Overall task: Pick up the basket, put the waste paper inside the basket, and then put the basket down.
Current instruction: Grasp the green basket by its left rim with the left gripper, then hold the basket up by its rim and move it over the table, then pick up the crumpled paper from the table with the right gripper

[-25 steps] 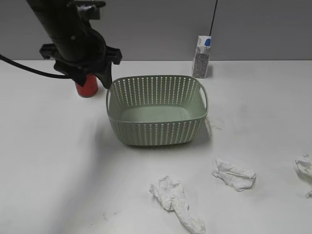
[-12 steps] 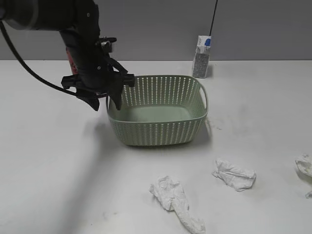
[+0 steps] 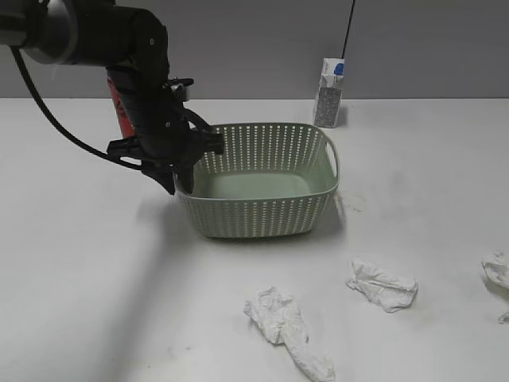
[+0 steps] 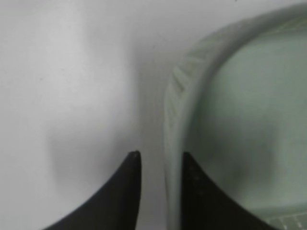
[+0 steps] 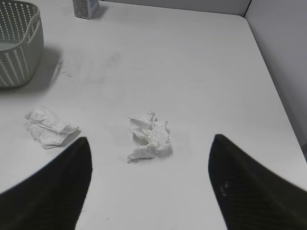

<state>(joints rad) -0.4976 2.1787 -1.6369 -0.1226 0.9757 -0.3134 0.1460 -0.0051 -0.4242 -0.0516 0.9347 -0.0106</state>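
Note:
The sage-green basket stands on the white table, nothing in it. My left gripper has come down over its left wall. In the left wrist view the two fingers straddle the basket rim, one outside, one inside, with a small gap still showing on the outer side. White waste paper wads lie in front: a long twisted one, one to its right, one at the right edge. My right gripper is wide open and empty above a wad; another wad lies left of it.
A small white-grey carton stands behind the basket at the back, also in the right wrist view. A red can stands behind my left arm. The basket corner shows at the right wrist view's left.
My left arm has swung right and lowered from above the red can to the basket's left rim, and its fingers now straddle the wall. Basket and paper have not moved.

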